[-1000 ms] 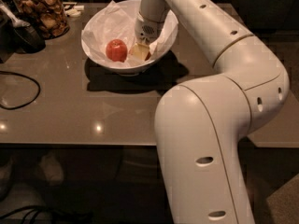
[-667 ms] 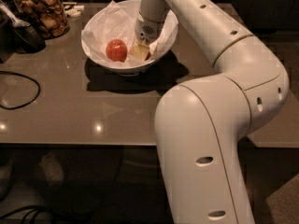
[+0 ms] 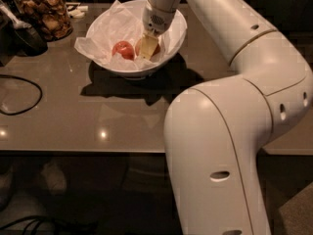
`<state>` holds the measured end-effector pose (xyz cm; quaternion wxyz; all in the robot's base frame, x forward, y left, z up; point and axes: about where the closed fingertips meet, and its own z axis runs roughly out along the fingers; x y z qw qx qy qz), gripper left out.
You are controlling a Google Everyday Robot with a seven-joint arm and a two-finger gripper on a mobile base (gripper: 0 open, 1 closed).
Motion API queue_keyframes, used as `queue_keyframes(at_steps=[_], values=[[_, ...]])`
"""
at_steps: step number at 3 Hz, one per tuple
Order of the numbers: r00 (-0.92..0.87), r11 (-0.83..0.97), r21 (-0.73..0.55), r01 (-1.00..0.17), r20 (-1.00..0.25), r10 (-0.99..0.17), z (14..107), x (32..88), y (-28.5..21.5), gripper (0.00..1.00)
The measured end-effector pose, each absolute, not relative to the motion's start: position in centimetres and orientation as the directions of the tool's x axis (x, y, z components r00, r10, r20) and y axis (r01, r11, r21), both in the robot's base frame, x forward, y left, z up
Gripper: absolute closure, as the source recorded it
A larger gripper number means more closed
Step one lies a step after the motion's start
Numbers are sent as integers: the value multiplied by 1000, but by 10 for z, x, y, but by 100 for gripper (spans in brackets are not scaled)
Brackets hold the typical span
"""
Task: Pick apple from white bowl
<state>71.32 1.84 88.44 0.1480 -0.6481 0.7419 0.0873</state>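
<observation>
The white bowl (image 3: 173,43), lined with crumpled white paper, stands at the back of the brown table. A deep red apple (image 3: 123,49) lies left of centre inside it. The paler yellow-orange apple (image 3: 157,48) lies just right of it, mostly hidden behind my gripper. My gripper (image 3: 148,47) reaches down into the bowl from above, and its tip is right at the pale apple.
A glass jar of brown snacks (image 3: 44,11) and a dark object (image 3: 22,35) stand at the back left. A black cable (image 3: 22,94) loops on the table's left. My white arm (image 3: 225,131) fills the right foreground. The table's front edge (image 3: 83,151) runs below.
</observation>
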Motion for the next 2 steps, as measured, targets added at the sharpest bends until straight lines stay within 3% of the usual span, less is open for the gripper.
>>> queue_keyframes(at_steps=[2], values=[[-113, 146, -74, -986, -335, -935, 902, 711, 22, 100]])
